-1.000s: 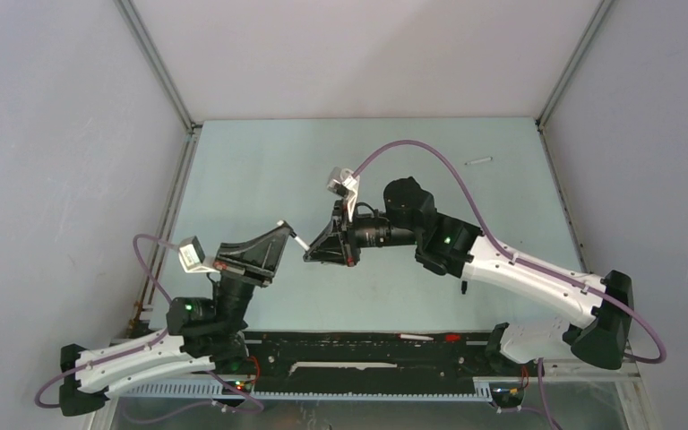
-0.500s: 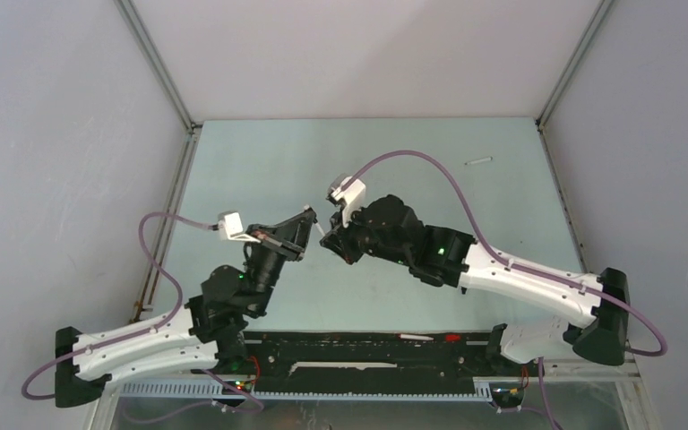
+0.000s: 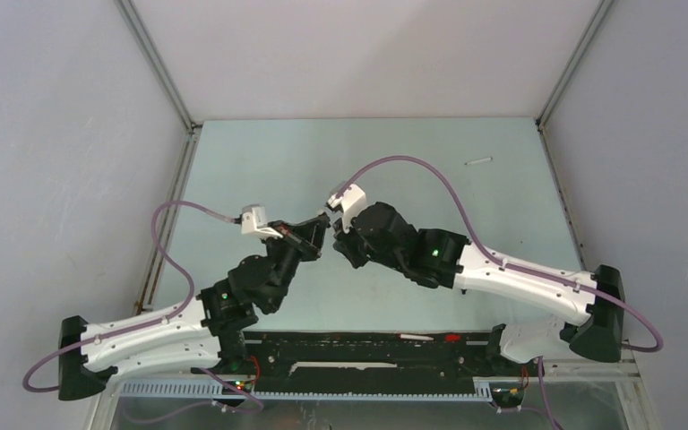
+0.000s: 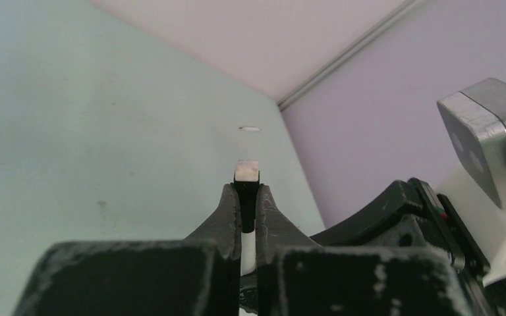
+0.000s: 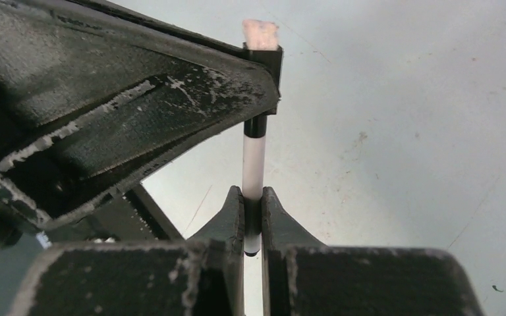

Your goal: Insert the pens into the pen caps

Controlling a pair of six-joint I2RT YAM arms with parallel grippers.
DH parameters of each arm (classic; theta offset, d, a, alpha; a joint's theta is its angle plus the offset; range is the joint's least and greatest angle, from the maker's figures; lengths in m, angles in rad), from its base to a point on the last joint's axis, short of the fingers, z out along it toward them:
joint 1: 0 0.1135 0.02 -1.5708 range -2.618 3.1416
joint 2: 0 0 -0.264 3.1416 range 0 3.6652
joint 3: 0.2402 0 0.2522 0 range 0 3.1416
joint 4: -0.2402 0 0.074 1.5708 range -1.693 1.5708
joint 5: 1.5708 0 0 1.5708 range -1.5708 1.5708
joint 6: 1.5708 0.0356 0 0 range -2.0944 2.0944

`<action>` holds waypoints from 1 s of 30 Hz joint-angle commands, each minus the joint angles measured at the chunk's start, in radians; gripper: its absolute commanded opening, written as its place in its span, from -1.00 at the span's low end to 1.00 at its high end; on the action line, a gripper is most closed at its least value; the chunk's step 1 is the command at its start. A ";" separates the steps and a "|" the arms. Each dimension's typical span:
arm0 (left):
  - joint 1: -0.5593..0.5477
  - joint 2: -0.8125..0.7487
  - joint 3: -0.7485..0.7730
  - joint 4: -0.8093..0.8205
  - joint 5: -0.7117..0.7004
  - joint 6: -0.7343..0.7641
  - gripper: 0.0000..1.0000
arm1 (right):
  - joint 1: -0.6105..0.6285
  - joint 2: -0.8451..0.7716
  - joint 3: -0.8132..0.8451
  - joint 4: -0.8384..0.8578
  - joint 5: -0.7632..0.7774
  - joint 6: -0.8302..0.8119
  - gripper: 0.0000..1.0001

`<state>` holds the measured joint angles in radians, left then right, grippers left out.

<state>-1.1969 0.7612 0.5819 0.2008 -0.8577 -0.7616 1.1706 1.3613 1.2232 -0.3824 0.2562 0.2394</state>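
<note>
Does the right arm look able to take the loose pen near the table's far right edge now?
Probably not yet. The right claw is shut on a pen meeting the pen cap in the left claw. Nothing stands before the loose pen.

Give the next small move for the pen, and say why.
Probably the right gripper should press its pen straight on into the cap. Pen and cap are in line and meet at the left gripper, both grips shut; whether it is fully seated I cannot tell.
</note>
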 commanded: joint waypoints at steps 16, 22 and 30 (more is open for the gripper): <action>-0.040 -0.283 -0.284 0.298 0.591 0.238 -1.00 | -0.122 -0.278 -0.016 0.463 -0.572 0.166 -1.00; -0.040 -0.213 -0.261 0.307 0.574 0.228 -1.00 | -0.135 -0.260 -0.016 0.428 -0.530 0.166 -1.00; -0.040 -0.098 -0.116 0.018 0.299 0.118 -1.00 | -0.139 -0.239 -0.016 0.292 -0.289 0.155 -1.00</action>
<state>-1.2098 0.5808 0.4385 0.5869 -0.5228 -0.6224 1.0607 1.1423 1.1561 -0.2905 -0.2256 0.3779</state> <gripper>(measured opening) 0.038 0.056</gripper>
